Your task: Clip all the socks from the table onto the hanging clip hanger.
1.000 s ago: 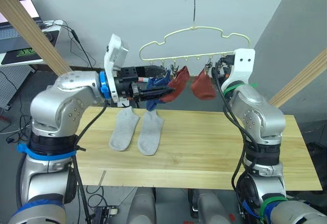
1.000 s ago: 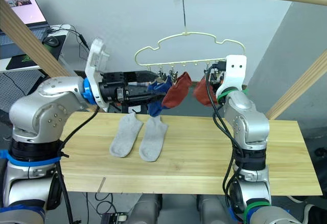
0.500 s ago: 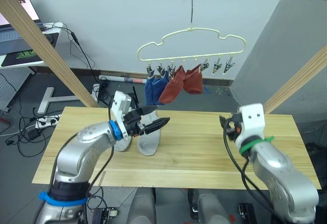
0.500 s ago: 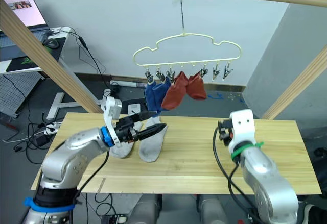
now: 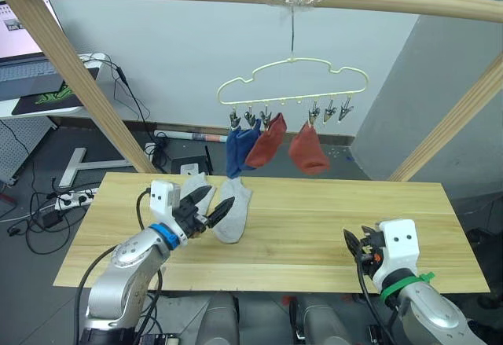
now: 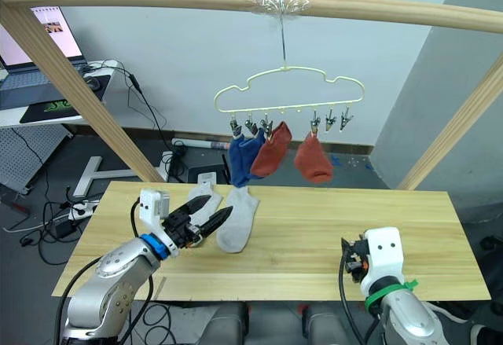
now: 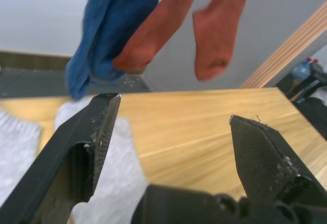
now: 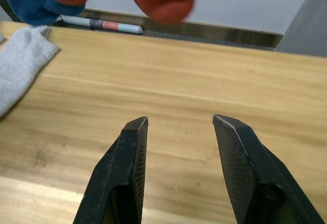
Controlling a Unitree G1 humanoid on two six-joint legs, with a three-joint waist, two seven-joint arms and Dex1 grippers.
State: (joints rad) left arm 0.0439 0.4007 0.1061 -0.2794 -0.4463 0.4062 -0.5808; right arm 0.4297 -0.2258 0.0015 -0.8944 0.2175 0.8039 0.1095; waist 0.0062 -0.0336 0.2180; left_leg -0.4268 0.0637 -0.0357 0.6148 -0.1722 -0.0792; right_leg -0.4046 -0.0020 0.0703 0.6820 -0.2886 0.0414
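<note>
On the hanger (image 5: 292,86) four socks hang clipped; two grey socks (image 5: 233,211) remain on the counter (image 5: 314,235). Left hand (image 5: 206,209) wide, right hand (image 8: 176,127) narrower, both empty.

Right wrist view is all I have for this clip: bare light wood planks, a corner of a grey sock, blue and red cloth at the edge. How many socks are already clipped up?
Observer: Four hang from the pale yellow wire clip hanger: the two blue socks and the two rust red socks.
Operator: So what is left on the table?
Observer: The two light grey ankle socks, lying side by side on the light wood plank table, on the robot's left half.
Operator: Is the left hand holding one?
Observer: No. The left hand is open, with nothing between its fingers, low over the grey socks.
Operator: Any free clips?
Observer: Yes, two at the hanger's right end.
</note>
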